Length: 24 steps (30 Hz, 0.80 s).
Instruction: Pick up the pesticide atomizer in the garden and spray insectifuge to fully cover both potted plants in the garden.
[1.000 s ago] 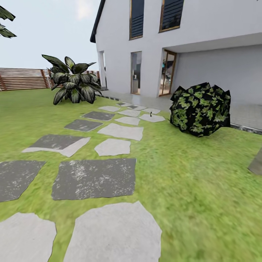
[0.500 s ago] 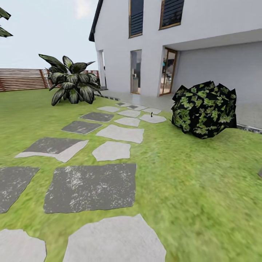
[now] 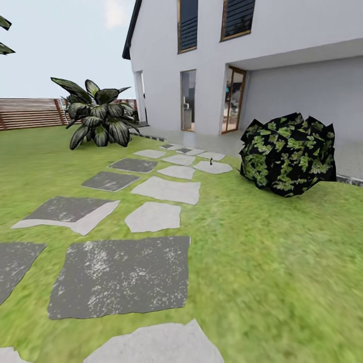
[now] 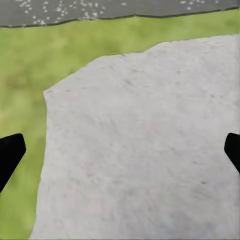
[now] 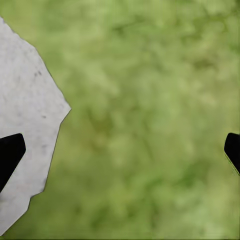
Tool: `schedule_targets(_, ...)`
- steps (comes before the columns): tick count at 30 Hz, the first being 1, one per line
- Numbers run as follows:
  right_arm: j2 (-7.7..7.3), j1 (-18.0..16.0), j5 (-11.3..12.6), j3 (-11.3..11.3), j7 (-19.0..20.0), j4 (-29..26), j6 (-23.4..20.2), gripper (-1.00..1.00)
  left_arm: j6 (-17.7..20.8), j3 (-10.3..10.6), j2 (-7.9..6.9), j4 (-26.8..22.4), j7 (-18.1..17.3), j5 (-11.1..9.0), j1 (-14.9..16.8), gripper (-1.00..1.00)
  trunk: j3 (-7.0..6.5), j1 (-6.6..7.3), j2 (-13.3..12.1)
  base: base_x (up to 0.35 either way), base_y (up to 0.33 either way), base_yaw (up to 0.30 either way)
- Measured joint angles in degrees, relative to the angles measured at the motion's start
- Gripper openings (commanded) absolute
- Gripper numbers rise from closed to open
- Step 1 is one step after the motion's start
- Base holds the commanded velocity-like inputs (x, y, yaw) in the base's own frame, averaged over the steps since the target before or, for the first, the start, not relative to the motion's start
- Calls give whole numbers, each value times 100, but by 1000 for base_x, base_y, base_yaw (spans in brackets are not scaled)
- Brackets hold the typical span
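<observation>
Your left gripper points straight down, its two black fingertips spread wide at opposite edges of the wrist view, nothing between them. Your right gripper hangs the same way, fingertips far apart, jaws holding nothing

You're looking at a matt, blurry lawn filling the lower frame. Pale slabs are showing a smooth, chalky stone finish, while the dark slabs are looking rough and white-flecked. At upper right the house wall is reading as flat matt plaster, with glossy glass in wood-framed doors. At the left edge, the fence is showing brown wooden slats.
</observation>
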State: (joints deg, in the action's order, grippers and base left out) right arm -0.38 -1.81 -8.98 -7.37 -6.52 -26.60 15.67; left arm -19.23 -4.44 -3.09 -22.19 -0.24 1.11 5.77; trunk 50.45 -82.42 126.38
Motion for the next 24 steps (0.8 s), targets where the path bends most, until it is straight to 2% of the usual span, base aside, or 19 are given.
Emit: schedule_targets(24, 0, 0, 0, 1, 0, 0, 0, 100, 0, 3, 5, 0, 0, 0, 0, 100, 0, 0, 0, 338, 0, 0)
